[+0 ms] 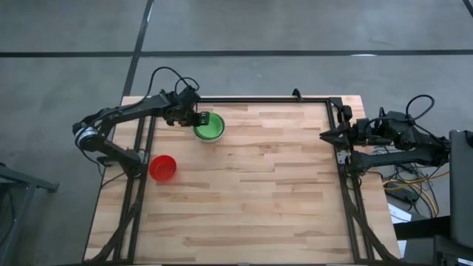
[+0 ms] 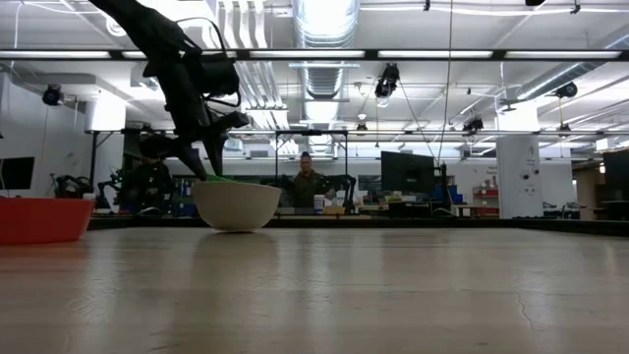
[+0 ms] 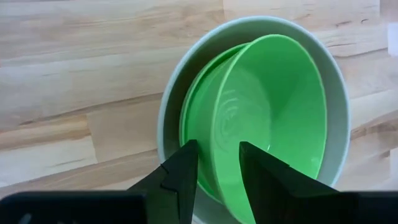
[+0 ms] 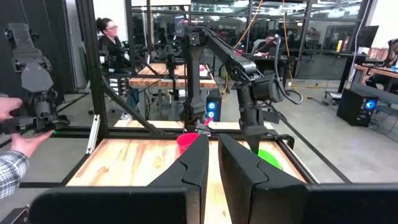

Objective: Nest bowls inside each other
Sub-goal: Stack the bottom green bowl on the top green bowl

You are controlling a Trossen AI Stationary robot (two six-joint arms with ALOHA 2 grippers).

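Nearest you on the butcher-block wooden table [image 1: 251,192], the small round red plastic bowl [image 1: 162,168] sits alone by the left edge, well apart from the other bowls. Farther back, your left gripper [image 1: 198,118] reaches down over the slightly larger pale white-grey bowl [image 3: 339,93], which holds a bright green plastic bowl [image 3: 273,106] nested inside it; a second green rim shows beneath. Its two dark fingers [image 3: 180,177] straddle the near rim of the green bowl, one on each side, spread and not clenched. Your right gripper [image 1: 326,135] waits above the table, just inside its right edge, fingers nearly together, grasping nothing. Beyond the table, a person [image 2: 308,182] sits in the room
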